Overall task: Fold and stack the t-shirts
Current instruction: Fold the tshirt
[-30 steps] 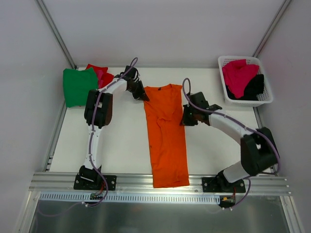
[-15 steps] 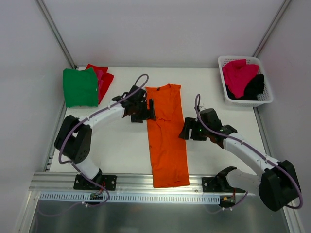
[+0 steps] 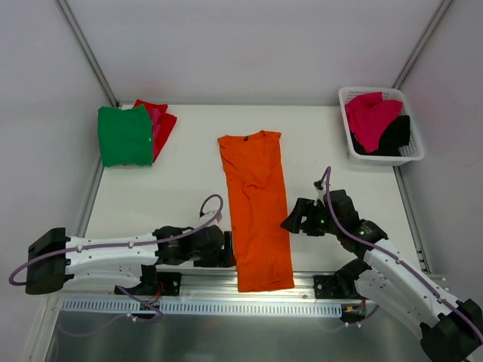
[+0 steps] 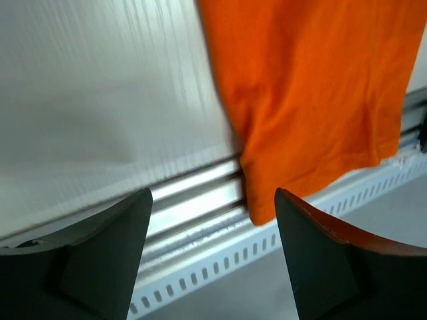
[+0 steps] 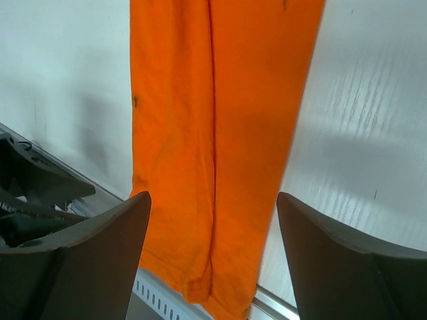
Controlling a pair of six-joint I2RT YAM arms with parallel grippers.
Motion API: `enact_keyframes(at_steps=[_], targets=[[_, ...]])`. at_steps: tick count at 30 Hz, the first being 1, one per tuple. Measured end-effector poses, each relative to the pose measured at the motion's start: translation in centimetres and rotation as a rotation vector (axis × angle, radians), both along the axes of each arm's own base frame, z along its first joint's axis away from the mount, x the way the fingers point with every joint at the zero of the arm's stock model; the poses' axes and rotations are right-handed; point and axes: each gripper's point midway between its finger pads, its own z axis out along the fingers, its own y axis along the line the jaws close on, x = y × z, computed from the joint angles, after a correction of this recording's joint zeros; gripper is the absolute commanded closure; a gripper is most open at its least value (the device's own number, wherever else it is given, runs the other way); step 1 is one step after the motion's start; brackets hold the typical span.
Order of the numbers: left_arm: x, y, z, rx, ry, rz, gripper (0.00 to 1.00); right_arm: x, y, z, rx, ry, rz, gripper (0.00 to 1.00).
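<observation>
Now, with left gripper [image 4: 213,263] and right gripper [image 5: 213,260] wide open and empty, reach for the orange shirt [image 3: 256,211] hem lying between the fingers [image 4: 100,267]. Pinch every layer evenly.

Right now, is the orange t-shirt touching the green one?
Apart. The top view shows bare table between the orange t-shirt and the green t-shirt.
</observation>
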Motion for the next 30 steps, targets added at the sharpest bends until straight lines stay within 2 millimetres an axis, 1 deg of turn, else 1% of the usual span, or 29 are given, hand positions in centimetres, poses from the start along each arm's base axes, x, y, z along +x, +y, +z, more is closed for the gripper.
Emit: enact_keyframes(at_steps=[3,5,9,13,15,18,20,24,28,30], targets=[[-2.6,-0.3,-0.4,-0.03,0.01,0.0,0.23,-1.0,0.1,-1.1,0.004,0.044,-0.001,0.19],[-3.7,-0.5,-0.9,-0.025,0.015,0.0,0.19,-1.7,0.0,-2.1,0.001,0.081,-0.003,0.19],[-4.7,-1.8,-1.7,-0.07,0.024,0.005,0.19,-3.8,-0.2,-4.7,0.0,0.172,0.002,0.2],[-4.6,-4.3,-1.4,-0.278,0.036,0.038,0.2,-5.5,-0.3,-6.0,0.012,0.228,0.011,0.22],[-4.5,-4.8,-1.3,-0.369,0.043,0.053,0.2,-6.2,-0.2,-6.2,0.016,0.248,0.012,0.25],[-4.5,-5.1,-1.1,-0.456,0.053,0.071,0.21,-6.7,-0.1,-6.1,0.03,0.262,0.012,0.27],[-4.5,-5.3,-0.9,-0.491,0.056,0.075,0.21,-7.3,-0.1,-6.1,0.029,0.277,0.018,0.29],[-4.4,-5.5,-0.7,-0.513,0.061,0.079,0.22,-9.1,-0.1,-6.6,0.004,0.327,0.053,0.32],[-4.4,-5.7,-0.7,-0.521,0.068,0.088,0.22,-11.2,-0.1,-7.1,-0.04,0.386,0.101,0.32],[-4.4,-5.8,-0.7,-0.525,0.07,0.09,0.22,-11.8,-0.1,-7.1,-0.068,0.394,0.122,0.32]])
